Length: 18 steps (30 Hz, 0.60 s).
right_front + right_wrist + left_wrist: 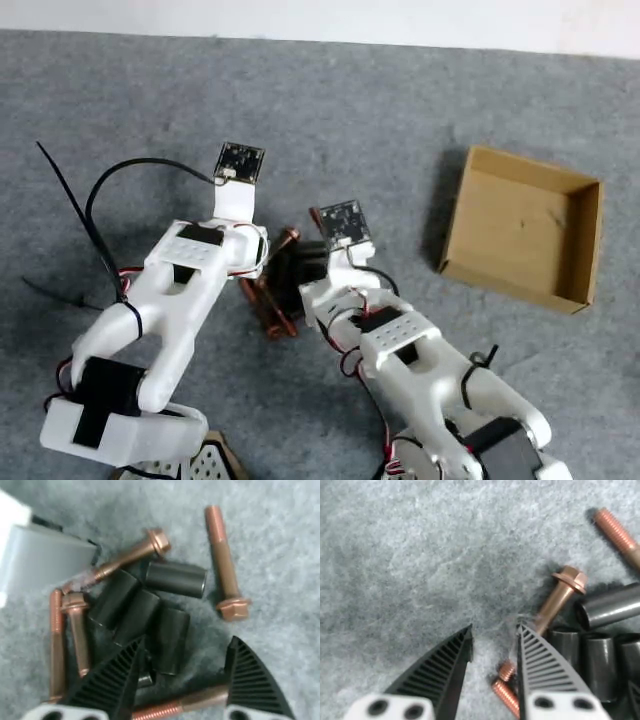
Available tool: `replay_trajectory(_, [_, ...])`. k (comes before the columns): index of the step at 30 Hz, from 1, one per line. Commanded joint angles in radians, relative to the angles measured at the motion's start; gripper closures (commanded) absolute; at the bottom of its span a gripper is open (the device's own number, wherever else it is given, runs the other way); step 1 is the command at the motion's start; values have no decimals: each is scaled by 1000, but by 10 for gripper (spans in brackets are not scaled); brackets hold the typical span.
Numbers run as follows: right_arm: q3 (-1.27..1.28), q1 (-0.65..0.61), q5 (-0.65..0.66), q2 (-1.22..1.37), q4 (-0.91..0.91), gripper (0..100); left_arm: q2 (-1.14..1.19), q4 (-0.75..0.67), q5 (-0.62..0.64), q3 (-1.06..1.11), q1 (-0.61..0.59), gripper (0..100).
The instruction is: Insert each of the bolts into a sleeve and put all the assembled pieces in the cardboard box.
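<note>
High view first: the cardboard box [520, 225] sits toward the right edge of the grey counter [120, 100], well apart from everything else. The copper bolts [272, 310] are in a heap mid-counter, right between the left arm [170, 290] and the right arm [400, 345], and both arms are bent in over it.

Left wrist view: the left hand [495, 627] is partly open with nothing in it, just bare counter in the gap. One fingertip is right up against the shank of a flange-head bolt [560, 597]. Dark sleeves [600, 660] are bunched just past that finger, one more lying on its side [610, 605].

Right wrist view: the right hand [188, 641] is spread wide over the heap and isn't holding anything either. Five sleeves are packed together touching [137, 617], with bolts lying around them. One bolt [222, 560] is off by itself beside the bunch, and another [175, 707] lies crosswise between the fingers.
</note>
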Motion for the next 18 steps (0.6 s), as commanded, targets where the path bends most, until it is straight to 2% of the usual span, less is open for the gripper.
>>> replay_trajectory(1, [-114,-16,-11,136,48,768,-5,-15,9,-42,-5,858])
replay_trajectory(7, [-306,-18,-11,331,185,768,-5,-14,9,-42,-5,857])
replay_trajectory(14, [-369,-16,-11,383,278,769,-5,-15,9,-42,-5,857])
replay_trajectory(16, [-369,-16,-11,383,280,804,-5,-14,9,-42,-7,857])
replay_trajectory(18, [-369,-16,-11,383,280,896,-5,-14,9,-42,-7,857])
